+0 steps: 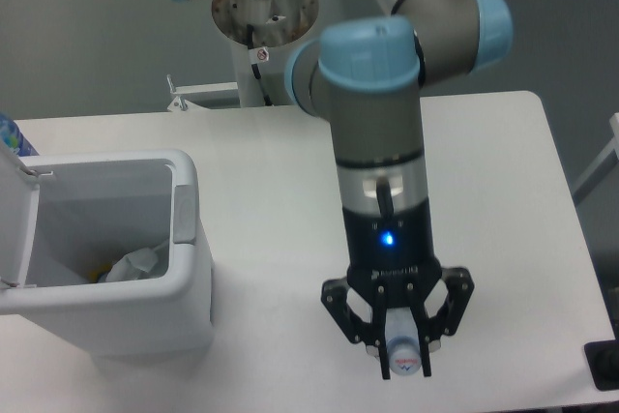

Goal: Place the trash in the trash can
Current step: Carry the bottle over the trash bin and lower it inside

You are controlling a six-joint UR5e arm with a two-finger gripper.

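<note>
My gripper hangs over the front of the table, right of centre, and points down at a slant. It is shut on the squashed clear plastic bottle, one piece of the trash. Only the bottle's end shows between the fingers; the rest is hidden under the wrist. The trash can stands at the left with its lid swung open and a grey tab on its right rim. A crumpled white-and-clear wrapper lies inside it. The gripper is well to the right of the can.
The arm's pedestal rises behind the table's far edge. A blue-and-white object shows at the left edge behind the can. A black block sits off the table's front right corner.
</note>
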